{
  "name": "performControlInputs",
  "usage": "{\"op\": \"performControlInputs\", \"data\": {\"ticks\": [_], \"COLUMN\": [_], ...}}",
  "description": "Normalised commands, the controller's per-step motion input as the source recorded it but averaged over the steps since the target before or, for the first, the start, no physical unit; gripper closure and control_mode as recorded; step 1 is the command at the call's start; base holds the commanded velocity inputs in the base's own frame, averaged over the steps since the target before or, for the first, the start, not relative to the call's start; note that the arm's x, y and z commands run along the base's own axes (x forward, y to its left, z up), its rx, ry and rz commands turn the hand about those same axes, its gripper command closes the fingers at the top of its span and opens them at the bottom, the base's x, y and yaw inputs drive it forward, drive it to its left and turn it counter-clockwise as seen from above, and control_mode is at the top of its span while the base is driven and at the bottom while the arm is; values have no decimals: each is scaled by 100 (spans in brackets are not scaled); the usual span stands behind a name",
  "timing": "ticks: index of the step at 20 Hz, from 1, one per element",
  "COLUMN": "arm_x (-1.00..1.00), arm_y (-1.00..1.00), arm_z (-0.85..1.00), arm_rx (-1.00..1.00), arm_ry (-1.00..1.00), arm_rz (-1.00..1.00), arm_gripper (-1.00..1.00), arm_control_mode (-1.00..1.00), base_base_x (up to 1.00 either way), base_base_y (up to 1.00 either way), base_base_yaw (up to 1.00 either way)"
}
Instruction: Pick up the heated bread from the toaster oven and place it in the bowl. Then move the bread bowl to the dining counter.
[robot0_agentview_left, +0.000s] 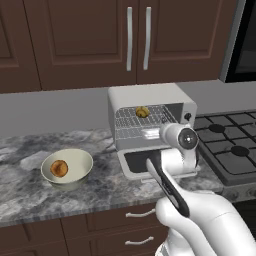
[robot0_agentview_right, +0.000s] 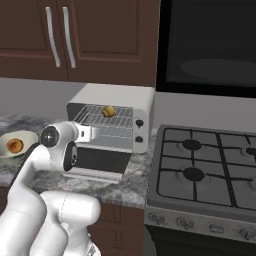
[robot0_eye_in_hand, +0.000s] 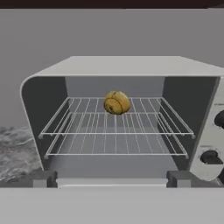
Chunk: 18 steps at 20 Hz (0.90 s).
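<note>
Toaster oven (robot0_agentview_left: 150, 95): a boxy light-grey oven is seen standing on the marble worktop (robot0_agentview_left: 30, 195), against the grey back wall; its drop-down door (robot0_agentview_left: 137, 162) is lowered flat towards the robot, and two dark knobs (robot0_agentview_right: 139, 131) are set on its right side
Wire rack (robot0_eye_in_hand: 116, 131): it is seen spanning the open cavity, level, with bare wires towards the front
Heated bread (robot0_eye_in_hand: 117, 102): a small lumpy golden-yellow roll is seen resting on the rack, towards the back of the cavity and near its middle; it is touched by nothing but the rack
Gripper (robot0_agentview_left: 151, 133): it is held level in front of the oven mouth, above the lowered door, pointing inward at the rack; the jaws are spread wide and nothing is held between them; the bread lies well beyond it, deeper in the oven
Bowl (robot0_agentview_left: 66, 169): a round pale cream bowl is set on the worktop to the left of the oven, clearly apart from it
Bun (robot0_agentview_left: 59, 168): a rounder orange-brown bun is seen lying inside the bowl
Hob (robot0_agentview_right: 210, 170): a dark gas hob with burners and grates is placed just right of the oven
Cabinets (robot0_agentview_left: 135, 40): dark brown wall cabinets with silver handles are hung above the oven; drawers with silver handles (robot0_agentview_left: 139, 214) are fitted under the worktop
</note>
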Motion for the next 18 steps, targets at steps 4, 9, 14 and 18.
{"op": "performControlInputs", "data": {"ticks": [4,9,14,18], "arm_x": [21,26,30,22], "arm_y": [0,0,0,0], "arm_z": [1,1,0,-2], "arm_rx": [0,0,0,0], "arm_ry": [-16,-4,3,3], "arm_rz": [0,0,0,0], "arm_gripper": [-100,-100,-100,-100], "arm_control_mode": [-100,-100,-100,-100], "base_base_x": [0,0,0,0], "base_base_y": [0,0,0,0], "base_base_yaw": [0,0,0,0]}}
